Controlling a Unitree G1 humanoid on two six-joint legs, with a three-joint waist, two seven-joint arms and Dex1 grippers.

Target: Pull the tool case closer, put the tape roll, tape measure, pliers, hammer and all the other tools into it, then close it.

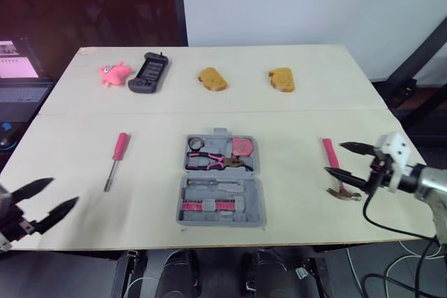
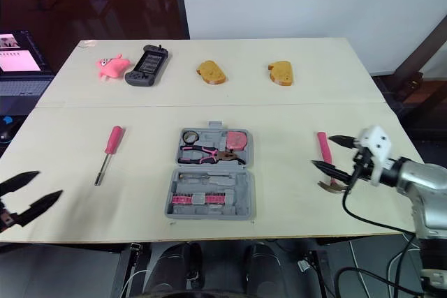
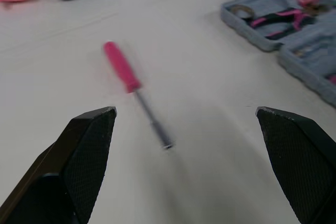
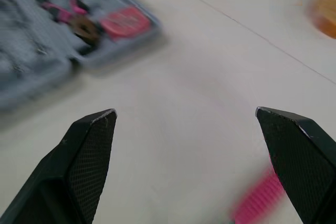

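Desk stock, my left to my right:

1. Left end effector (image 1: 61, 192): fingers spread, holding nothing, hanging at the near edge of the desk (image 1: 293, 113).
2. Screwdriver (image 1: 116, 157): loose, ahead of that end effector and off to its right. Its long axis runs away from me, pink handle at the far end. I judge the left arm the nearer one.
3. Tool case (image 1: 260, 200): open, well to the right of the left end effector. The pliers (image 1: 213, 162) and tape measure (image 1: 242, 146) are already seated in it.
4. Hammer (image 1: 331, 155): loose, directly under the right end effector (image 1: 335, 158), pink handle pointing away from me. The fingers are spread and empty. In the right wrist view the handle sits off toward one finger, so I would centre before closing.
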